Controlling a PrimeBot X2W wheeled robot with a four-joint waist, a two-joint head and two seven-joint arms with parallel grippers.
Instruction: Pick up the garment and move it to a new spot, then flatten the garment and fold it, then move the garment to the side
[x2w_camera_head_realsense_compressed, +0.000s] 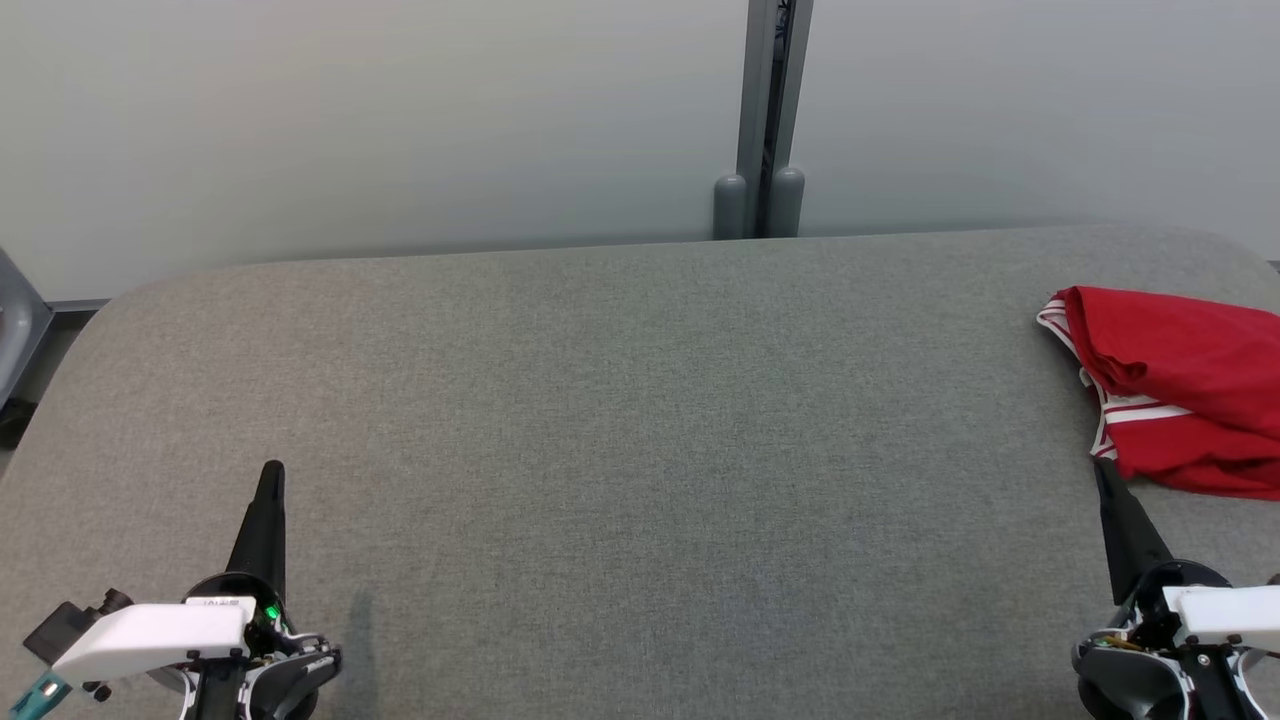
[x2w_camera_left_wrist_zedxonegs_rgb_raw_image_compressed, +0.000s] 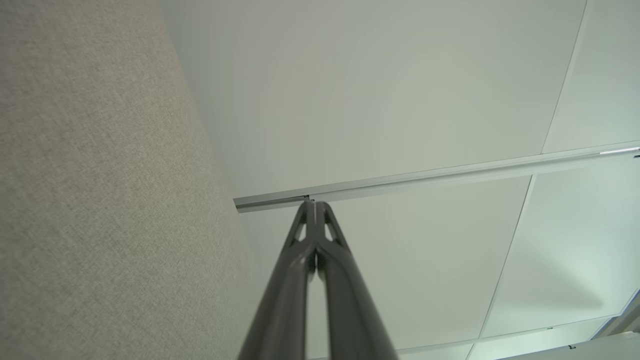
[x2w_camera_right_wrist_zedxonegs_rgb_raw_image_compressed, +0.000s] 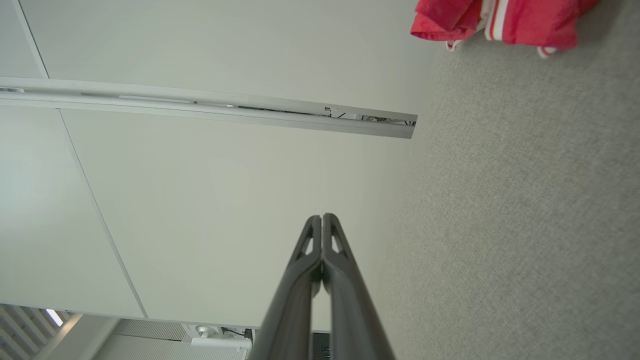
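Since the left pincer and right pincer are pressed together, the right must spread, then nip the garment near its edge.

garment cropped at right edge, extent unclear

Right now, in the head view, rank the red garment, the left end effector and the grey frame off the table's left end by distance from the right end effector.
From the right end effector:
1. Red garment: just beyond its tip, right side.
2. Left end effector: across the table, lower left.
3. Grey frame: far left edge, past the table corner.
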